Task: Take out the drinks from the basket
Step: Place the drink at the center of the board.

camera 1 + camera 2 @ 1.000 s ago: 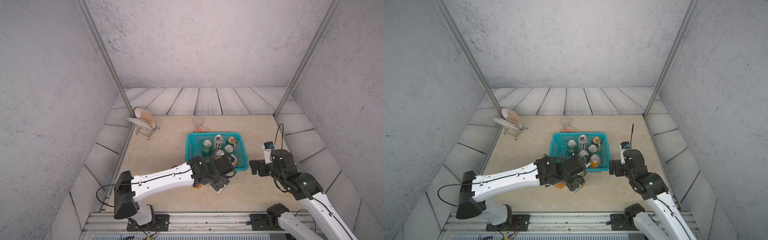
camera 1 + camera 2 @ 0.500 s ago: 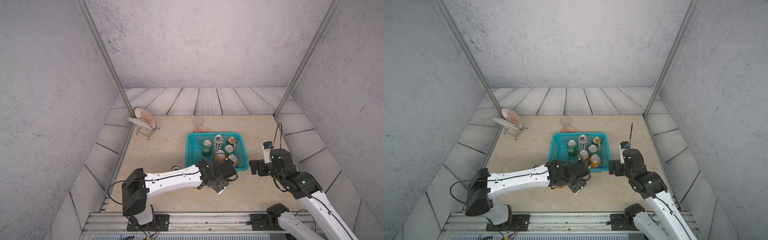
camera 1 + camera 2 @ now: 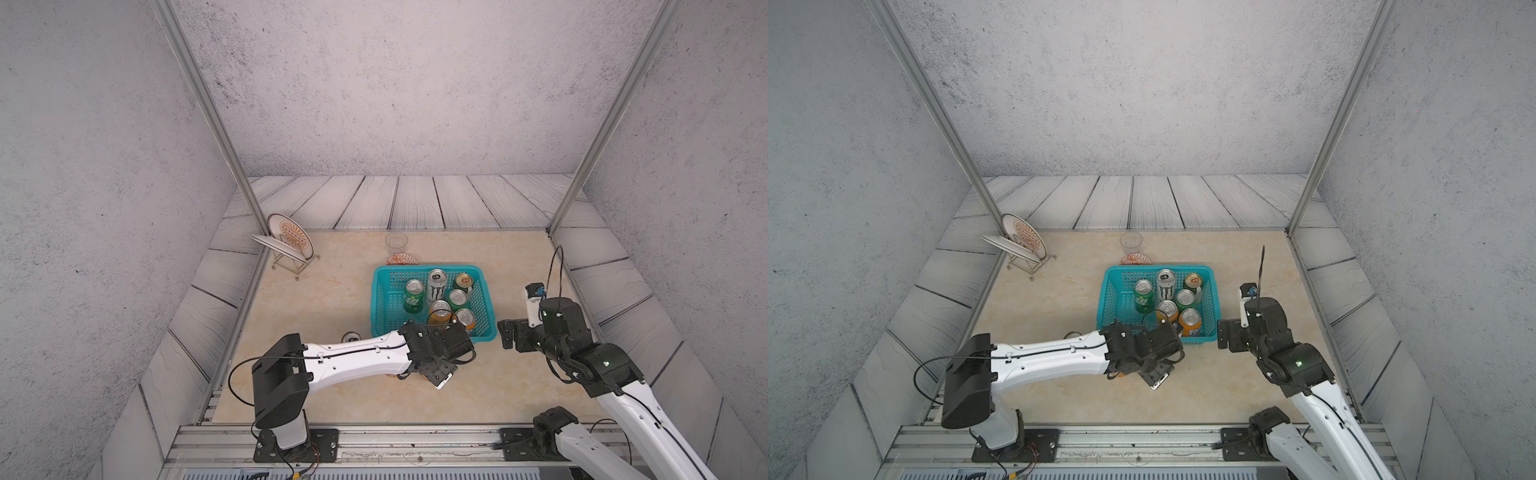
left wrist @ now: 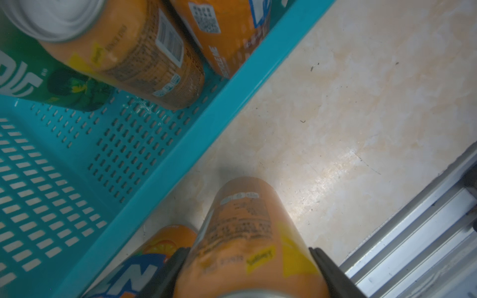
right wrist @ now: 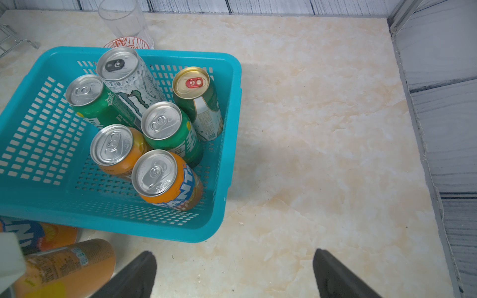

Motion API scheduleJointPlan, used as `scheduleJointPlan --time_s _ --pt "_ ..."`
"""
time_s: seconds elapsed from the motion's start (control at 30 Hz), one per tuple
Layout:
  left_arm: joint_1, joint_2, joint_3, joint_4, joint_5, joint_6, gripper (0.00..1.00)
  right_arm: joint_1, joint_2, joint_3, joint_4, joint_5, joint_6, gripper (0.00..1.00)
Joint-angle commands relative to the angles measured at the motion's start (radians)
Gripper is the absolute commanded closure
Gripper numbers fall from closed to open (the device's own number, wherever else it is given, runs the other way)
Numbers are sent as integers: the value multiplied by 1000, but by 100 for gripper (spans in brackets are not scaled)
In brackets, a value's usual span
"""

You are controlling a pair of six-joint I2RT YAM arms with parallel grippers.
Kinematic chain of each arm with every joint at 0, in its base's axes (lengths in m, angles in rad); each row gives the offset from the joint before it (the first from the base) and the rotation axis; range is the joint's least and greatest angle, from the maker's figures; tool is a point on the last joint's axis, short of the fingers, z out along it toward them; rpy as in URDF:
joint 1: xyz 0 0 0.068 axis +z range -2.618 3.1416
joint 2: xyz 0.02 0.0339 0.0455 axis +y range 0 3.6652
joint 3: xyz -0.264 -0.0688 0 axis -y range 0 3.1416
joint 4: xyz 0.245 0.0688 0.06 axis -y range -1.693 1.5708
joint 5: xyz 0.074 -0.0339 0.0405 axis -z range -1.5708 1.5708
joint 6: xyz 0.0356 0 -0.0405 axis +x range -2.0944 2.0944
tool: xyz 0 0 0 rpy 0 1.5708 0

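Your left jaws are clamped on an orange can [image 4: 245, 219] just outside the basket [image 4: 206, 121]. Your right jaws stand wide open and empty beside it.

In both top views the left arm's gripper [image 4: 249, 260] hides most of its held can [image 4: 245, 227]. Just beyond that arm, another can [image 3: 352, 336] shows only its top. The basket [image 3: 428, 269] hides most of the bowl [image 3: 402, 259].
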Motion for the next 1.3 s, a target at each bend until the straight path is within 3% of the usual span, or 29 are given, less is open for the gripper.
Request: scheduleJointPlan --time_s 0.0,0.7,1.27 --pt "13 11 -4 47 -17 -11 32 -4 2 6 8 1 8 1" --pt "58 52 -39 96 15 -37 31 -2 -8 -22 18 -4 15 1" --pt "62 2 -23 65 18 -25 22 -2 -2 -26 19 -12 18 1"
